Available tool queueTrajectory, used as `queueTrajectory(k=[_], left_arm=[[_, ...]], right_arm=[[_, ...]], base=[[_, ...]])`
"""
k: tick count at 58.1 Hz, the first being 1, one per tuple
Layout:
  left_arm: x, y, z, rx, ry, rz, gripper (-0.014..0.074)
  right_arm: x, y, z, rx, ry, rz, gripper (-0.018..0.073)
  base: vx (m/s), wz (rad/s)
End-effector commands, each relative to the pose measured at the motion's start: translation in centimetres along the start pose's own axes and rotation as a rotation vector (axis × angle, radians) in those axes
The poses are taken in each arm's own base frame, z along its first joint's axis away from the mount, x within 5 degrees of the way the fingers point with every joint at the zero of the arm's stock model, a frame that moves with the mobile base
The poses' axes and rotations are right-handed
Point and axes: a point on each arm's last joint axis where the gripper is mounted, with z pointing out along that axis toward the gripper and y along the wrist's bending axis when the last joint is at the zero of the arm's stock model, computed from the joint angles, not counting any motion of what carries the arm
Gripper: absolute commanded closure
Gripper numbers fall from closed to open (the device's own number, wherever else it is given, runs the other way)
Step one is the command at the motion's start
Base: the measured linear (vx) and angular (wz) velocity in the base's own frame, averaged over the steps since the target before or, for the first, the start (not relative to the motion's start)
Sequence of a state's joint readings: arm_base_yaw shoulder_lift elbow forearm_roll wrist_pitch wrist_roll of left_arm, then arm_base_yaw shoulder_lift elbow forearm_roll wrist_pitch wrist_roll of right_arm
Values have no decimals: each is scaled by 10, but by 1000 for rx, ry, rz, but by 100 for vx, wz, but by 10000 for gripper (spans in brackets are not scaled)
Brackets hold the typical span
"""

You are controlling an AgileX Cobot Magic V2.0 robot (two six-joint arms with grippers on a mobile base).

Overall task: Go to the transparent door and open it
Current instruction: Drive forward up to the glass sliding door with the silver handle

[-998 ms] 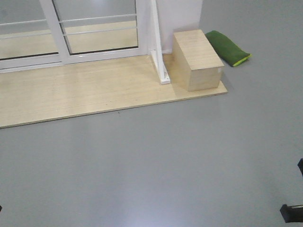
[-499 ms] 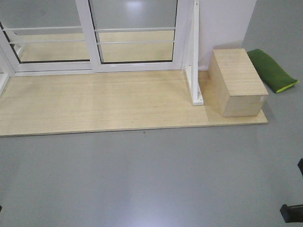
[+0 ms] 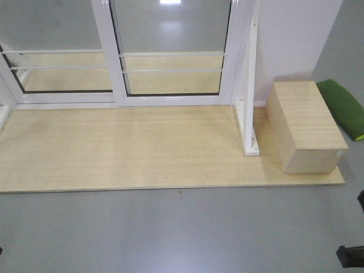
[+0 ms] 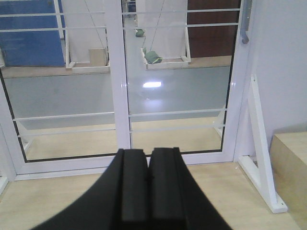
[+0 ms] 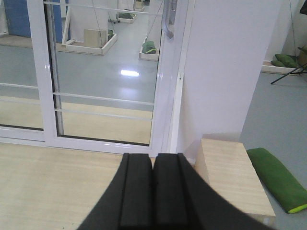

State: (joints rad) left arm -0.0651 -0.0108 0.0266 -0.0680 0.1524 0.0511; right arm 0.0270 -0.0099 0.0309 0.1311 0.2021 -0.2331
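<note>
Two glass panels now sit square and near at the top of the front view, where a second ago they lay off to the left. The base has closed on the transparent door (image 3: pixel 173 34), the right-hand panel behind the wooden platform (image 3: pixel 114 148). Its grey handle (image 5: pixel 167 21) shows only partly, probably still out of reach. The left gripper (image 4: pixel 147 191) and right gripper (image 5: pixel 153 191) are both pressed closed and empty, so approach remains.

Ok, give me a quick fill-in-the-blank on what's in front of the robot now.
The grey handle sits on the ___ edge of the door. The wooden box stands ___ of the white brace. The cushion beside the box is ___.
Answers: right; right; green.
</note>
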Motion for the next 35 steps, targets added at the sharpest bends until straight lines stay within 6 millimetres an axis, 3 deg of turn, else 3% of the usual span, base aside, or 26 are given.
queueTrajectory(k=[1, 35], left_arm=[[2, 0, 1, 0, -66, -11, 594], [2, 0, 1, 0, -66, -11, 594]], right_arm=[[-3, -1, 0, 21, -79, -4, 559], [-3, -1, 0, 21, -78, -4, 559]], base=[[41, 3], [39, 2]])
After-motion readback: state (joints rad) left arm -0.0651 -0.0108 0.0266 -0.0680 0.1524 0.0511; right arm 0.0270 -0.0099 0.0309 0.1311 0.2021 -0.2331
